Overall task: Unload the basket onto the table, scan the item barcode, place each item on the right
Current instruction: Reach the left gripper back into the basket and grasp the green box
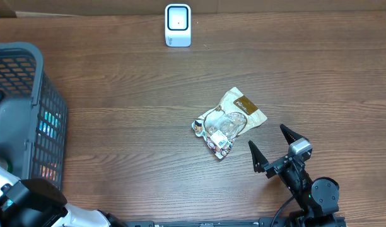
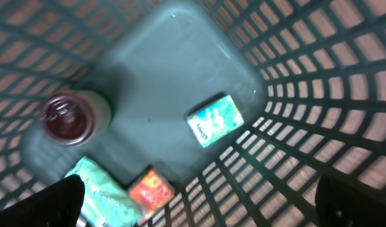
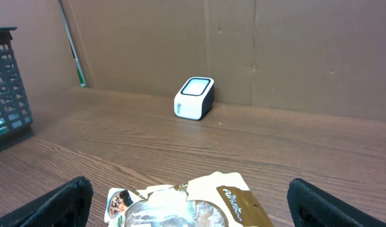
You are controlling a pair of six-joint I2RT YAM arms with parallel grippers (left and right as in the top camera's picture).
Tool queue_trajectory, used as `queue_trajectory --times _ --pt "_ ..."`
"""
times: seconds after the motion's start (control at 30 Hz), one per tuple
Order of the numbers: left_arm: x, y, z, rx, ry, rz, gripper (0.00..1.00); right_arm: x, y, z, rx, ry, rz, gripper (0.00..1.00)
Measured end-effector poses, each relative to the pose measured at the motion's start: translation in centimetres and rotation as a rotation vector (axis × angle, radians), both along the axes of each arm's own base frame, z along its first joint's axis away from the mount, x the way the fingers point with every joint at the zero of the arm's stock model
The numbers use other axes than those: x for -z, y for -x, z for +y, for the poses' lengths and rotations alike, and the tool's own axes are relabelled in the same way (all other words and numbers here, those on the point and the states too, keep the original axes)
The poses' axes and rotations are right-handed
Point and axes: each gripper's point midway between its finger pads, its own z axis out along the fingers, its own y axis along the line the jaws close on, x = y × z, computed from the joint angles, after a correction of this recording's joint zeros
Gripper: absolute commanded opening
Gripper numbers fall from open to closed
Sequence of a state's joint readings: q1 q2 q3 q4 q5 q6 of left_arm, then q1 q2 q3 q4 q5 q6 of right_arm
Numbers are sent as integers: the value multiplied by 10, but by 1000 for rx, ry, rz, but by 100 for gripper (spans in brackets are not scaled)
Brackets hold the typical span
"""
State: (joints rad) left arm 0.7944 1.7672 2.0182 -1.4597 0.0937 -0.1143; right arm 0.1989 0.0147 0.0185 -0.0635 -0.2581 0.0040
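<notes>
The item, a tan and brown snack bag [image 1: 229, 122] with a clear window, lies flat mid-table. The white barcode scanner [image 1: 178, 25] stands at the far edge, its face up. My right gripper [image 1: 267, 136] is open just right of and nearer than the bag, fingers pointing at it. In the right wrist view the bag [image 3: 193, 205] lies low between the spread fingers, apart from both, with the scanner [image 3: 194, 98] beyond. My left gripper [image 2: 209, 202] is open, looking down into the basket, with nothing between its fingers.
A dark mesh basket [image 1: 51, 126] stands at the left edge. Inside it lie a teal packet [image 2: 215, 120], a red-lidded bottle [image 2: 67, 118], a red-orange packet [image 2: 150, 189] and a pale green pouch [image 2: 101, 192]. A cardboard wall runs behind the scanner.
</notes>
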Motion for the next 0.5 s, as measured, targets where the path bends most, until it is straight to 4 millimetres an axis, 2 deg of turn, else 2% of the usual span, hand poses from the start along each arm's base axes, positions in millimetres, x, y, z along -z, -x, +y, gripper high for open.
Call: queue_trajectory --times 0.3,0.4,0.5 --pt "76 -23 -6 204 61 -20 97 0 0 0 0 0 1 100" --pt "96 -31 -8 256 67 -53 93 0 0 0 0 0 0 100" --pt "117 -36 -10 280 72 -76 84 0 0 0 0 0 1 100"
